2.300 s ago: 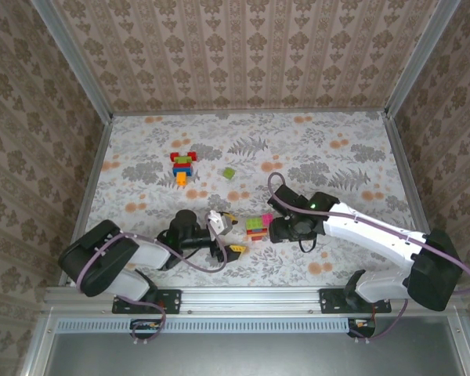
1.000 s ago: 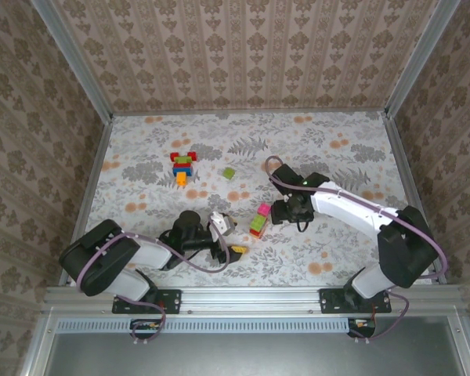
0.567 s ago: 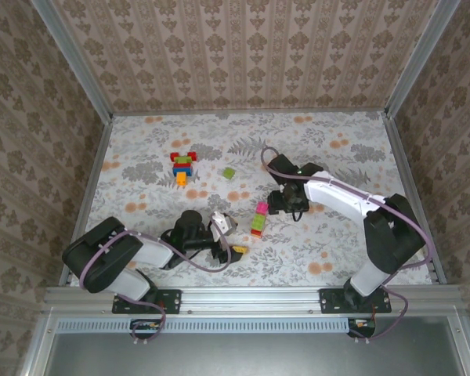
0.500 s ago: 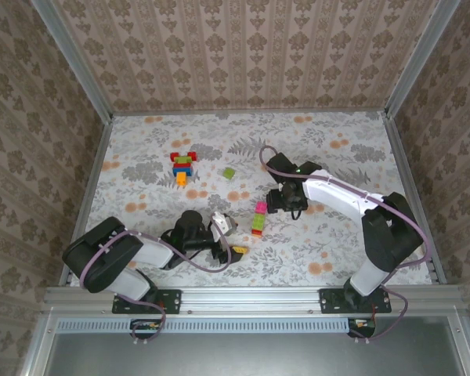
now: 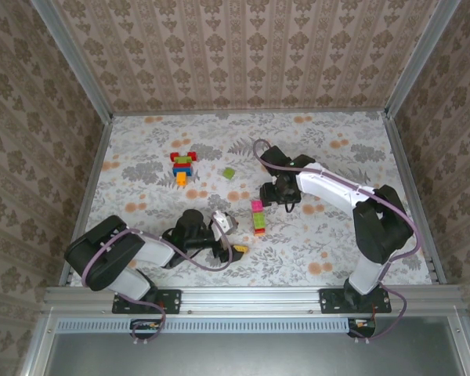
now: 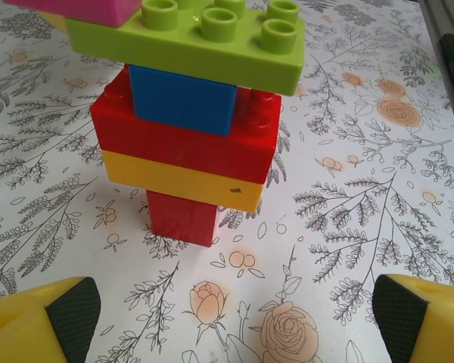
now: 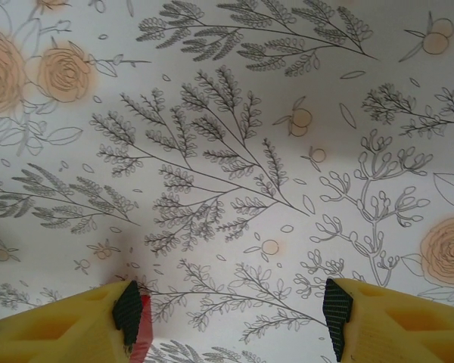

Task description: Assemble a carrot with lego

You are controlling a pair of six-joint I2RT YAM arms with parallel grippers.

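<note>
Left gripper [image 6: 234, 314] gapes wide, empty, at the table's [image 5: 345, 149] near edge, facing the upright brick stack [image 6: 188, 144] mid-table. Right gripper [image 7: 231, 310] parted, empty, just beyond it. Farther: green brick [image 5: 229, 173], second stack [image 5: 182, 166]. Best grip low, squarely; top-heavy, likely topples.

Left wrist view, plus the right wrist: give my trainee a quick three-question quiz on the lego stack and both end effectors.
1. True or false: the left end effector is clamped on the lego stack.
2. Which brick sits directly under the light green brick? A) blue brick B) white brick C) black brick
3. Fill in: the right end effector is ___ over the table.
Key: 1 false, it stands open, short of the stack; 2 A; 3 open.
</note>
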